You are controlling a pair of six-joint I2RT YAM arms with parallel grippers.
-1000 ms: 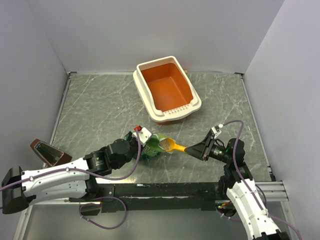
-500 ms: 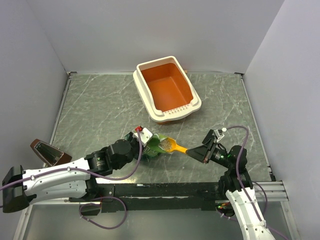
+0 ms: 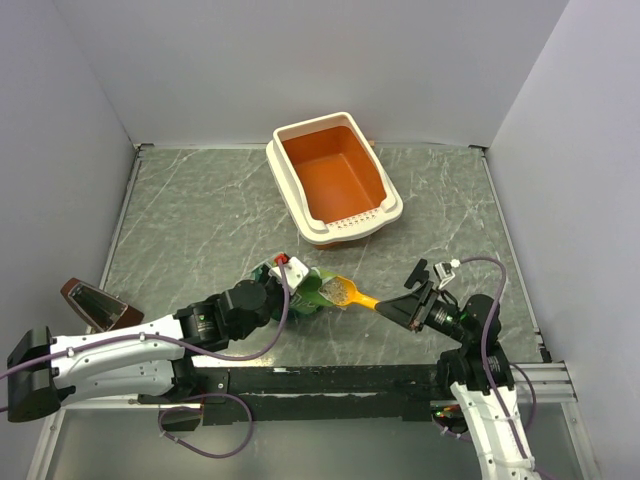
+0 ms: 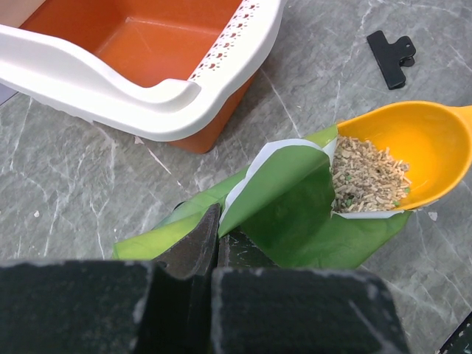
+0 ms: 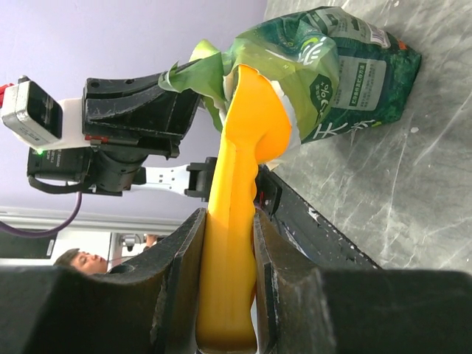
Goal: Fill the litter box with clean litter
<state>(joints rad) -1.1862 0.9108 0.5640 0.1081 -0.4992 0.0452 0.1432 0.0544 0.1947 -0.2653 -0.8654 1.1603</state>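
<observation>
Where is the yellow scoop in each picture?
Top external: the scoop is low in the middle, its bowl at the mouth of the green bag.
Left wrist: the scoop is at the right edge, holding litter, against the green bag.
Right wrist: the scoop runs down the middle, handle clamped in the right gripper, bowl at the green bag.
Shared landmark: the green bag.

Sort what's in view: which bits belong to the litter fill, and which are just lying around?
Part of the job:
- litter box
- clean litter, a load sitting in the scoop
- scoop
- green bag

Lying about:
- black clip
- brown object, far left
</observation>
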